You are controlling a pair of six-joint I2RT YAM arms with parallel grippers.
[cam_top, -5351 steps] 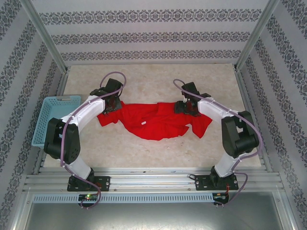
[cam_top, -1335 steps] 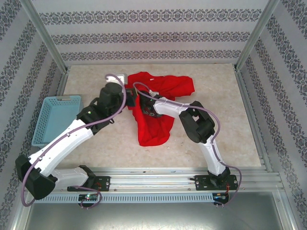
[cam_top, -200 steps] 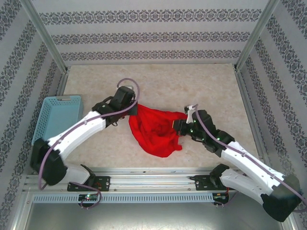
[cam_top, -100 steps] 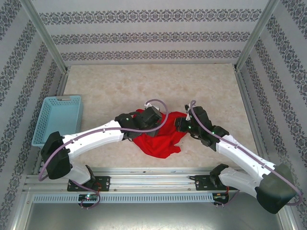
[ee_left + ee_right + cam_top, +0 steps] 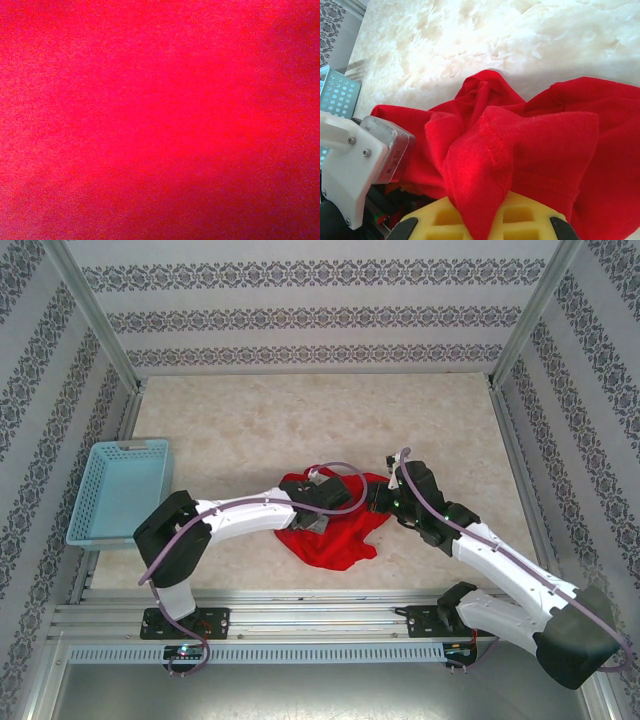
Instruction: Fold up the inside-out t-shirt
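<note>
T-shirt [image 5: 338,540], bright red, lies crumpled in a heap on the pale tabletop [image 5: 300,410], a little below and right of the middle of the overhead frame, between the two arms.

The right gripper [image 5: 378,498] sits at the heap's upper right edge, clenched on the cloth. In the right wrist view a thick fold of the t-shirt [image 5: 535,150], a stitched hem showing on it, rises from against the yellow finger [image 5: 520,217] at the bottom of the frame.

The left gripper [image 5: 320,512] reaches in from the left and rests on the upper left part of the heap. In the left wrist view the t-shirt [image 5: 160,120] lies right against the lens, blurred, so I cannot tell whether that gripper is released or clenched. A white bracket [image 5: 345,175] and grey block [image 5: 387,150] on the left arm touch the cloth at the lower left of the right wrist view.

A light blue mesh basket [image 5: 125,447] stands at the left edge of the overhead frame, well apart from the heap; its corner [image 5: 340,92] shows at the left edge of the right wrist view.
</note>
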